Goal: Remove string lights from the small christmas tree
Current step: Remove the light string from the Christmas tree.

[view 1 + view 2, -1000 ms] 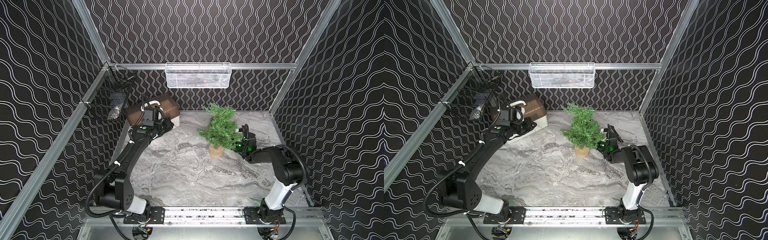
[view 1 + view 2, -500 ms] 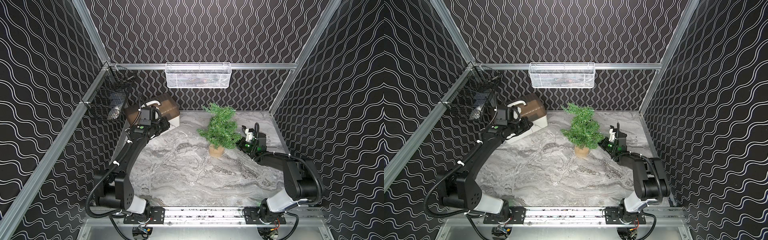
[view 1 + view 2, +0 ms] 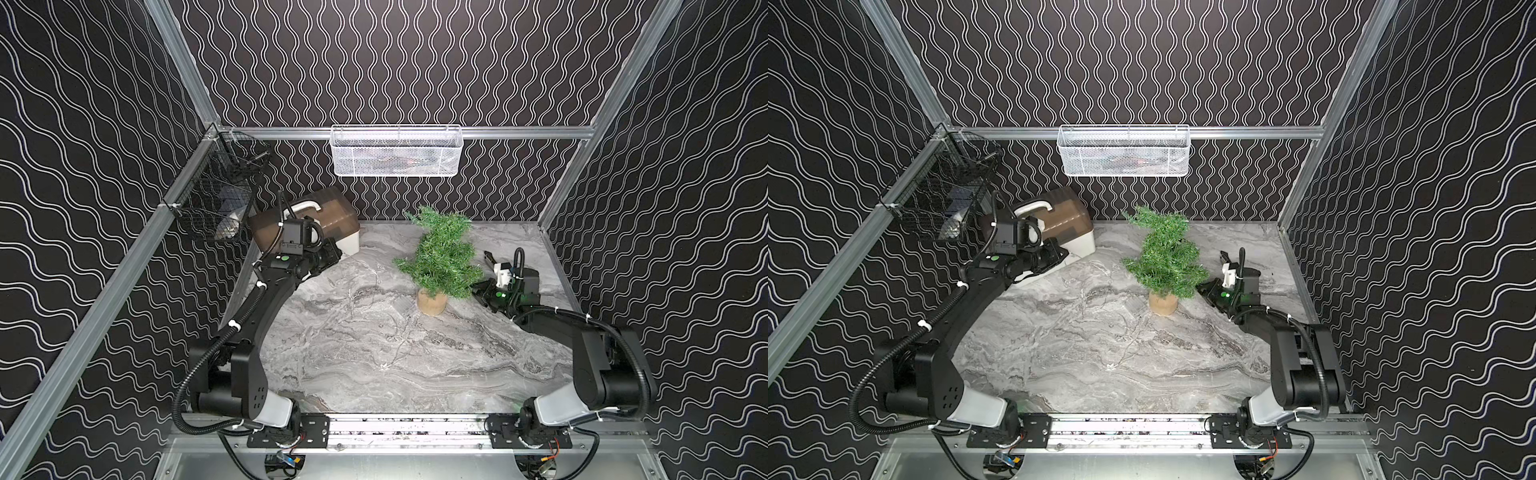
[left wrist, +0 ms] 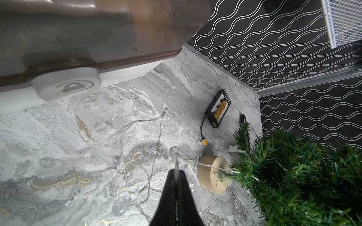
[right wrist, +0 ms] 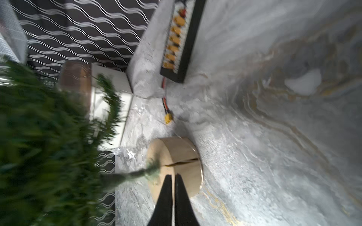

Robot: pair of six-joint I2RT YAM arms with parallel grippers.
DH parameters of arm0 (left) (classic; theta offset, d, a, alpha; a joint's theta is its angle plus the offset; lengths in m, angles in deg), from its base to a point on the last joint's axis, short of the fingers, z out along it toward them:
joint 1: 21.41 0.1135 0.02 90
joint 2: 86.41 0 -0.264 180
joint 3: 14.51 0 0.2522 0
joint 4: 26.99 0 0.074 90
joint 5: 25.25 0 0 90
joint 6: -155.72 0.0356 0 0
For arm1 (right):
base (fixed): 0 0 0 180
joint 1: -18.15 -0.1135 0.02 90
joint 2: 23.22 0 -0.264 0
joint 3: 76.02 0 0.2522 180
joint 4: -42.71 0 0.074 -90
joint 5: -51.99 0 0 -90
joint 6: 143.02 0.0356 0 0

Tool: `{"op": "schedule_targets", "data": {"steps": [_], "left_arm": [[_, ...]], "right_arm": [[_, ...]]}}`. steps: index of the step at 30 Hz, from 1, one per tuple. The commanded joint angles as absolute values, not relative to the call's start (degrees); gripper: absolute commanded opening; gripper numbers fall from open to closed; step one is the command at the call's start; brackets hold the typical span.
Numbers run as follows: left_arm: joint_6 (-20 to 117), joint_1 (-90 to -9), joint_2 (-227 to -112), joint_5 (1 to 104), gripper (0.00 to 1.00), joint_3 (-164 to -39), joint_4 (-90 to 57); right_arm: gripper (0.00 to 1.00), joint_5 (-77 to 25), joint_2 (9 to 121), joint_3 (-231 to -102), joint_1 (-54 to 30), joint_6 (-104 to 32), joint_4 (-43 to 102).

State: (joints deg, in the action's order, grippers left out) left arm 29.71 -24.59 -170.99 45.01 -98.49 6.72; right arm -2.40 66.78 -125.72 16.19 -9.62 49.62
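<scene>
storage box — back-left | white mesh basket — rear rail | connector board

Left arm and right arm: matte black links, white shoulder housing at each base. Black corrugated conduit is secured with white cable ties. A green indicator lamp marks each wrist. Left claw and right claw: black tapered fingers.

green tree, string lights trailing off

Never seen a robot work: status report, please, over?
Left gripper shut on string lights. Right gripper shut near tree base. Strand runs into small christmas tree's branches. Connector board behind tree.
</scene>
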Motion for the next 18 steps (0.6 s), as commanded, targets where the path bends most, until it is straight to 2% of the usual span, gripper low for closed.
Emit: {"op": "schedule_targets", "data": {"steps": [1, 4, 9, 13, 18], "left_arm": [[29.41, -25.70, -170.87, 44.34, 0.00, -97.85, 3.74], [29.53, -28.04, -171.69, 45.38, 0.00, -97.87, 3.80], [29.88, -29.98, -172.90, 47.05, 0.00, -98.90, 4.86], [29.79, -29.98, -173.38, 47.63, 0.00, -99.72, 5.10], [29.71, -29.99, -173.69, 47.52, 0.00, -100.16, 5.22]], "right_arm": [[0.16, -0.13, 70.92, -125.53, 15.95, -7.32, 53.60], [0.25, 1.16, 76.42, -129.58, 15.86, -9.01, 55.42], [0.34, 2.63, 81.90, -134.87, 13.57, -8.57, 61.23], [0.37, -0.32, 84.63, -140.71, 9.71, -14.85, 54.90], [0.39, -1.02, 88.88, -142.95, 8.74, -14.68, 57.86]]}}
